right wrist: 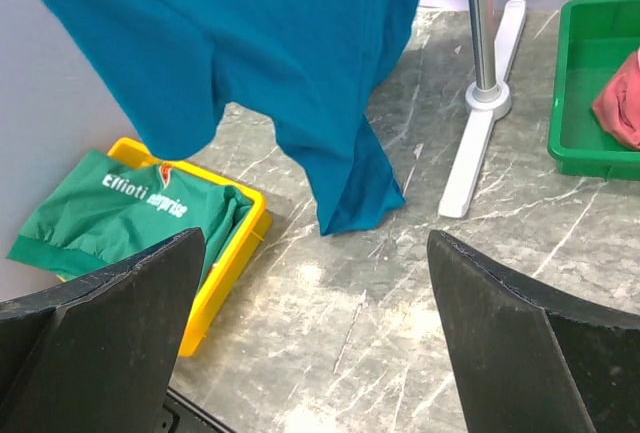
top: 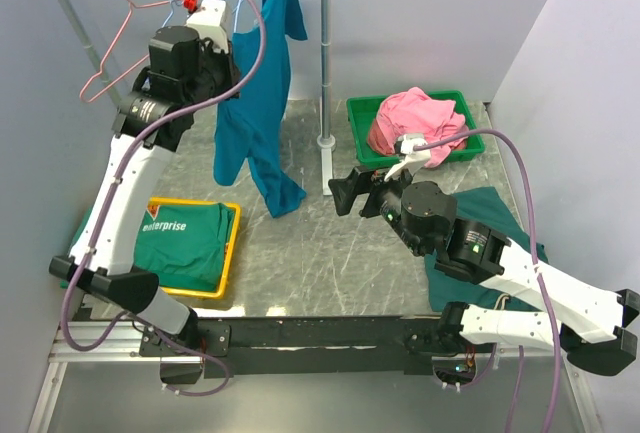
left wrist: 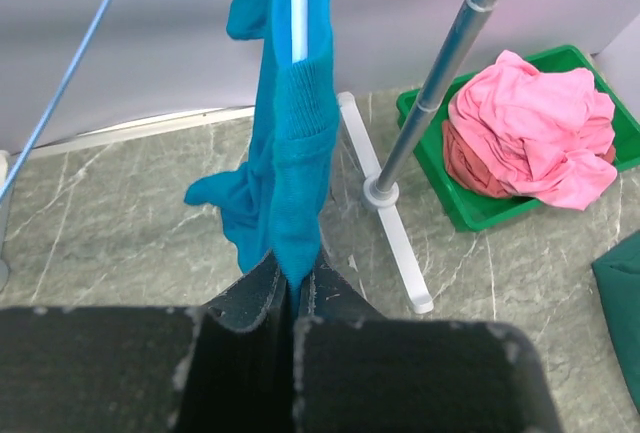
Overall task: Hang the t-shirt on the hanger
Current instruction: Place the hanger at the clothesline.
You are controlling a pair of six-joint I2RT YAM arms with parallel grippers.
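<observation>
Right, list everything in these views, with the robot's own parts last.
t-shirt: one, teal-blue, hanging at the rail
hangers: two, light-blue wire, at the rail left of the t-shirt
pink-red hanger: one, wire, left end of the rail
clothes rail: one, grey metal with white fittings, back of the table
green tray: one, back right
pink garment: one, bunched in the green tray
yellow tray: one, front left
printed shirt: one, dark green with white print, in the yellow tray
dark green cloth: one, on the table under the right arm
table: one, grey marbled
left claw: black, raised, shut on the t-shirt
right claw: black, raised, open, empty
</observation>
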